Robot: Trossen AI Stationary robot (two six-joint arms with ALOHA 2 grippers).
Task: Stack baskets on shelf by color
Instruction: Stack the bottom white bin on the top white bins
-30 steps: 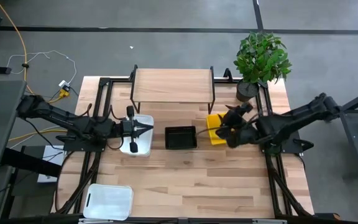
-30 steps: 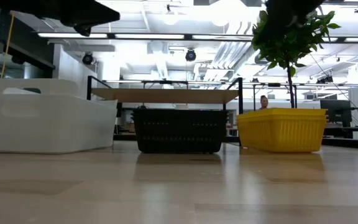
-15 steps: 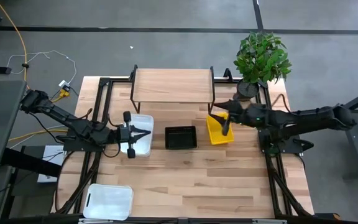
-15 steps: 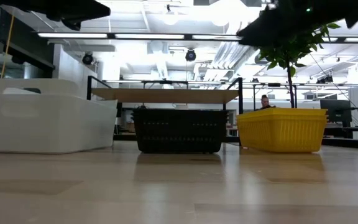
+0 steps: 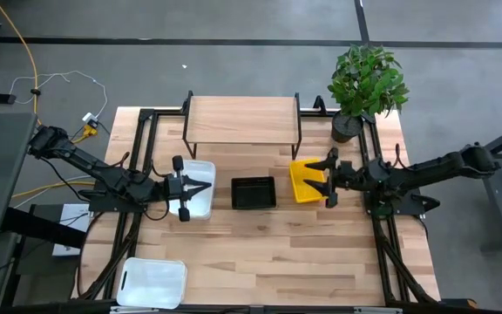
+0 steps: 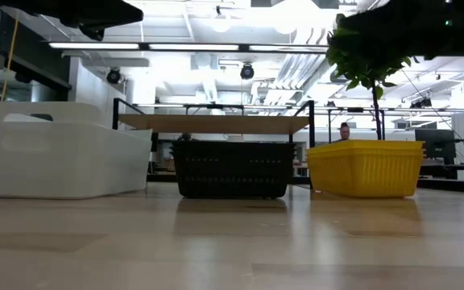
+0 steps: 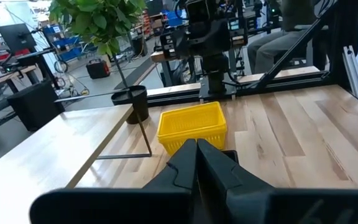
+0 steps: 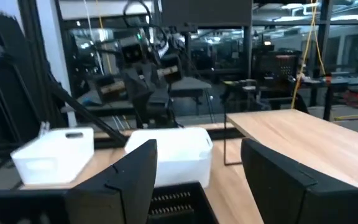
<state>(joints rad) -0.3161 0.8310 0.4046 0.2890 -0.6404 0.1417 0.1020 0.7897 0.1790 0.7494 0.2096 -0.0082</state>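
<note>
A yellow basket (image 5: pixel 303 180), a black basket (image 5: pixel 254 193) and a white basket (image 5: pixel 200 202) stand in a row on the table, in front of the shelf (image 5: pixel 242 120). Another white basket (image 5: pixel 153 282) sits at the near left corner. My left gripper (image 5: pixel 210 185) is shut and hangs above the white basket in the row, pointing toward the table's right. My right gripper (image 5: pixel 328 179) is open and level above the yellow basket's right end, pointing toward the table's left. In the low view the yellow basket (image 6: pixel 365 168) stands on its bottom on the table.
A potted plant (image 5: pixel 366 83) stands at the far right corner, beside the shelf. Black frame rails (image 5: pixel 142 157) run along both sides of the table. The near half of the tabletop (image 5: pixel 268 262) is bare wood except for the white basket at its left corner.
My right gripper has swung from pointing down at the yellow basket to level. It reached out over the basket, then drew back toward the table's right edge, staying open. The yellow basket has not moved.
</note>
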